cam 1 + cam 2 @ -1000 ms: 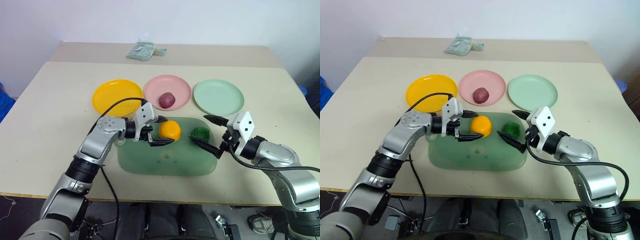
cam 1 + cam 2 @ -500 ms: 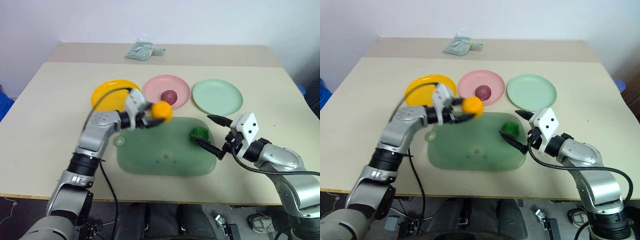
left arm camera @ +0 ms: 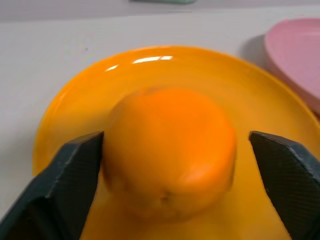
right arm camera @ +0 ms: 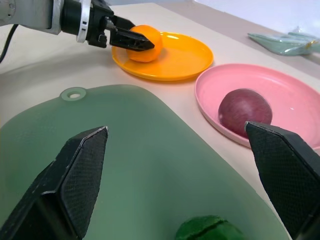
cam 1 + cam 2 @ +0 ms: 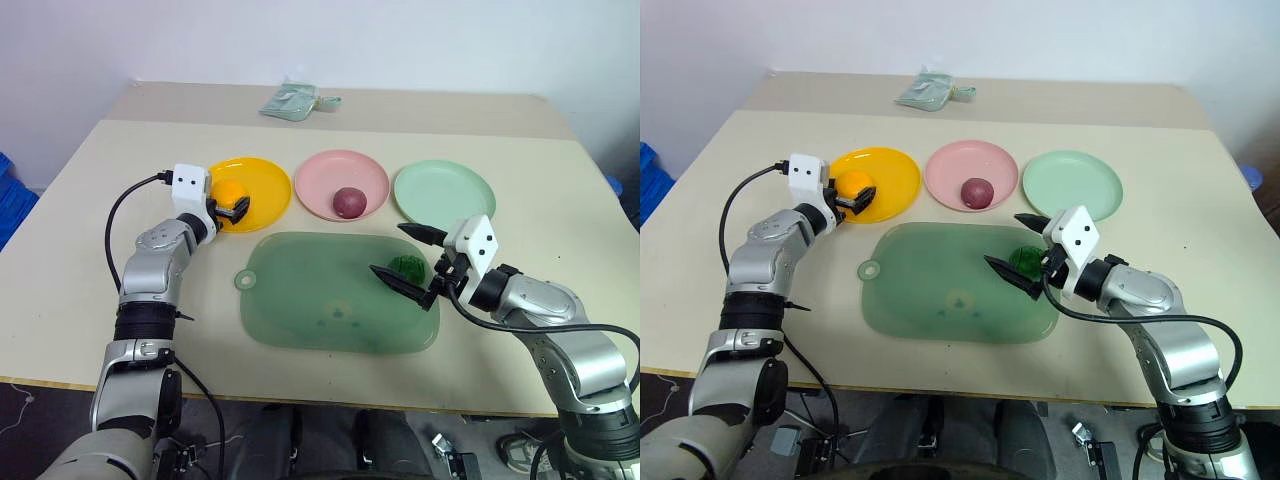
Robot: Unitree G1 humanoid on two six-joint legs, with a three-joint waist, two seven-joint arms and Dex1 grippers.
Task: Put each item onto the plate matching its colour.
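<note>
Now the left gripper (image 5: 234, 208) sits over the yellow plate (image 5: 262, 182), its fingers (image 3: 75, 170) spread with the orange (image 3: 170, 150) between them. One finger touches the orange's side and the other stands clear of it. The orange rests on the yellow plate, toward the edge nearest the gripper.

Over at the right gripper (image 5: 412, 257), the fingers (image 4: 75, 170) stand wide apart and hold nothing. The dark green item (image 5: 407, 266) lies between them, just below the gap, on the green board (image 5: 310, 300). It is apart from both tips.

Beyond the right fingers, the purple-red item (image 5: 347, 200) lies near the front edge of the pink plate (image 5: 322, 172). The mint plate (image 5: 445, 190) sits just past the upper right finger, bare. All three plates stand in a row on the desk (image 5: 90, 260) behind the board. A pale green bundle (image 5: 295, 101) lies at the far edge of the desk, well apart from everything else.
</note>
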